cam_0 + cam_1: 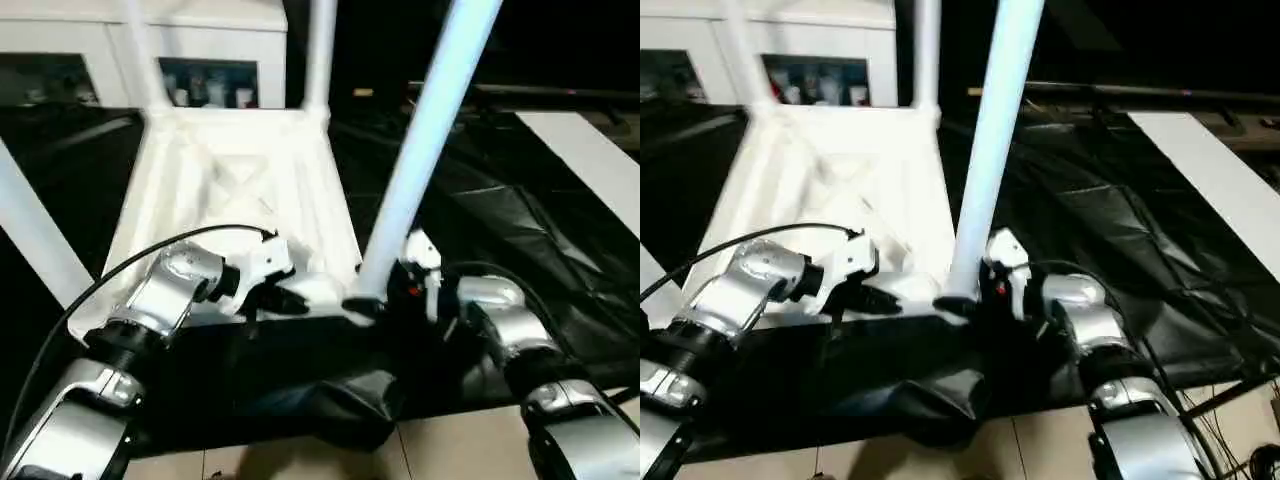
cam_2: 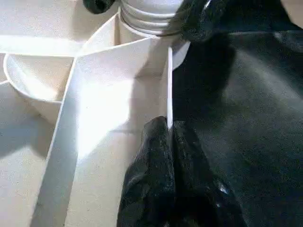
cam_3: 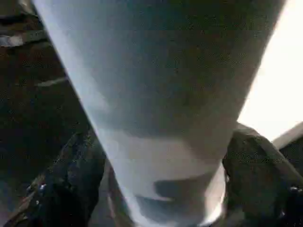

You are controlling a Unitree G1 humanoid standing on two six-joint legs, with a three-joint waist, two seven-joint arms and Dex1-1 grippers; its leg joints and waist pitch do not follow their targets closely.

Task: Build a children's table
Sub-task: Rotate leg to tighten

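**Last leg at the near corner socket**

I see the table top (image 1: 235, 190) lying ribbed side up on the black sheet (image 1: 520, 230), with legs already standing at its far corners. The near leg (image 1: 425, 140) stands tilted in the corner socket closest to me.

My left gripper (image 2: 168, 142) has its fingers pressed together on the thin edge wall of the top, just beside that socket, pinning it down. My right gripper (image 3: 163, 179) has its fingers spread on either side of the leg's base, close against it; I cannot tell whether they press on it.

I judge the plastic light, stiff and smooth, so the tube may slip; low on the leg, near the socket, looks the best hold.
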